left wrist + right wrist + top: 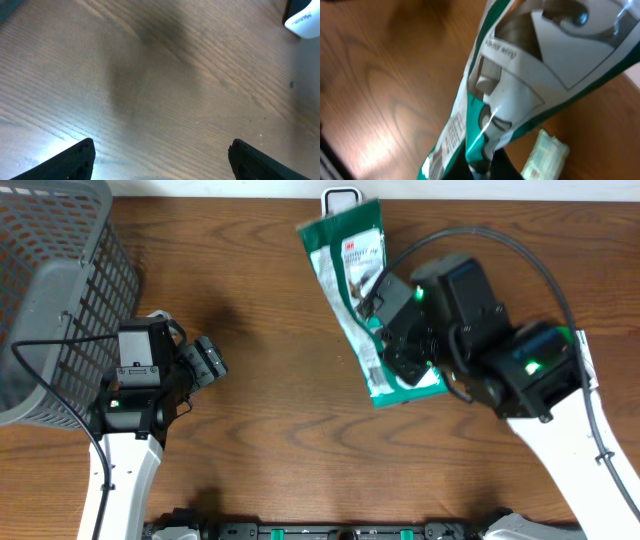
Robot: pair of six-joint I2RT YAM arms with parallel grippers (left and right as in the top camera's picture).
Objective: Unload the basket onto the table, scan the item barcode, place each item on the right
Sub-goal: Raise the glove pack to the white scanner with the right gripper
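Right jaws clamp a limp, light green packet [350, 270] near its five-o'clock end (looks floppy, best pinched at an edge); left jaws gape, empty

We see a grey wire-mesh basket [100, 250] at the far left of the brown wooden table [270, 430], and a small pale wrapped packet [546, 152] lying on it
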